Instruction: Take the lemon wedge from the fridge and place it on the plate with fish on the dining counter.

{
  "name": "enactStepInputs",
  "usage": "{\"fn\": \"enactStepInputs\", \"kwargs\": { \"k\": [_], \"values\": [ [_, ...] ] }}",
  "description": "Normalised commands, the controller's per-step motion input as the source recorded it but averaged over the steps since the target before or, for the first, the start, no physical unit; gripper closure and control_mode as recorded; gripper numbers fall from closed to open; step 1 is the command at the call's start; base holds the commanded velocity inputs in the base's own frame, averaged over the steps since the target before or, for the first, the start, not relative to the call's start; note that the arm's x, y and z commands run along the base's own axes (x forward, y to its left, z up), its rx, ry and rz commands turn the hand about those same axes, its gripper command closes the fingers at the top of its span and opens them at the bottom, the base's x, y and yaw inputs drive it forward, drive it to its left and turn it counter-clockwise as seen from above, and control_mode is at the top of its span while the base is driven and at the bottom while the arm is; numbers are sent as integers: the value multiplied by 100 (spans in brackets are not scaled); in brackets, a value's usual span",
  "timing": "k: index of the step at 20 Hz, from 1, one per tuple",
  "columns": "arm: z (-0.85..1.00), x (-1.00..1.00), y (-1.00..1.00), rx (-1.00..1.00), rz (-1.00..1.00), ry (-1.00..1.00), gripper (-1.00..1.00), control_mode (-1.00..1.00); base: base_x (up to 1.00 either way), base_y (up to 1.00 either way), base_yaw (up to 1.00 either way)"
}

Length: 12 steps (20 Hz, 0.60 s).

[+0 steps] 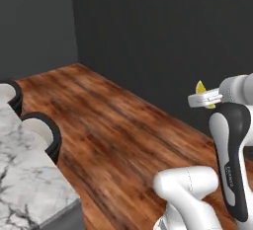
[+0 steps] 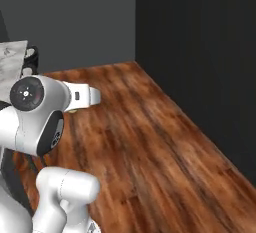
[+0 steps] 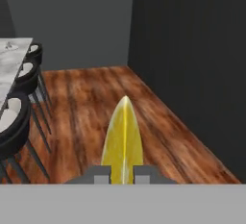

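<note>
Lemon wedge point(image 3: 123, 141) clamped between the jaws, carried above bare wood floor point(image 3: 91, 103).
Pinched at its base by the gripper point(image 3: 123, 174), long axis running straight ahead, pointed tip leading. Open floor in front and right, up to the dark walls point(image 3: 192, 50); left, black stools point(image 3: 19, 117) lining the marble counter point(image 1: 24, 174) edge.

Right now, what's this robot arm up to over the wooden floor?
The white arm is carrying a small bright yellow lemon wedge, pinched between its two dark fingers, with the gripper shut on it. It is held in the air over the brown wooden floor. The white marble dining counter with black stools lies off to the left, so the wedge has not been placed yet.
</note>
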Motion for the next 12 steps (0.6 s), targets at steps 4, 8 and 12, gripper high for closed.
{"fn": "enactStepInputs", "kwargs": {
  "k": [4, 8, 12],
  "values": [
    [0, 0, 0, 0, 0, 0, 100, 100, 100, -67, 38],
    [0, 0, 0, 0, 0, 0, 100, 100, 100, -45, 46],
    [0, 0, 0, 0, 0, 0, 100, 100, 100, -36, 51]
  ]
}}
